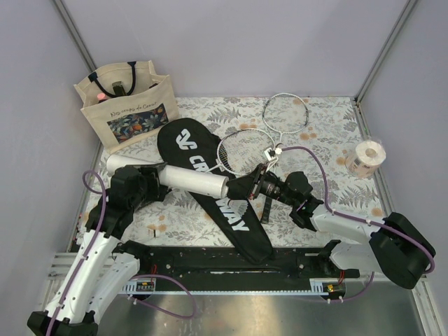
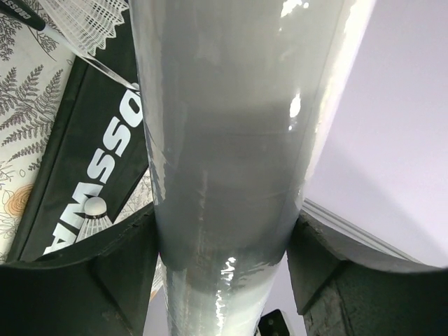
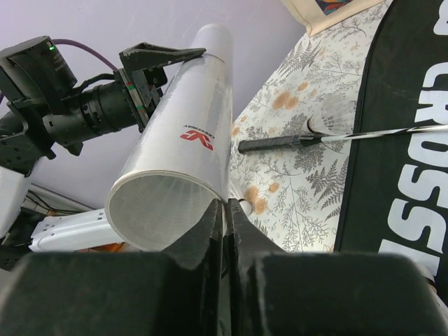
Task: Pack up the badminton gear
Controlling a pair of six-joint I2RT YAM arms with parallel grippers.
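My left gripper point(image 2: 220, 266) is clamped around the white tube point(image 1: 199, 182), which I'm holding crosswise above the black CROSSWAY cover point(image 1: 241, 227) on the tabletop point(image 1: 329, 126). My right gripper point(image 3: 225, 213) is at the tube's open end with its jaws nearly together. I think they pinch the rim, though that view is cramped. One racket point(image 1: 241, 150) overlaps the cover, and a second racket point(image 1: 287, 112) lies farther back.

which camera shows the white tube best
right wrist: it shows the white tube along its length, with its open end and red logo. top external shows it whole but small, over the black cover. left wrist shows only a close stretch of its wall between the left fingers.
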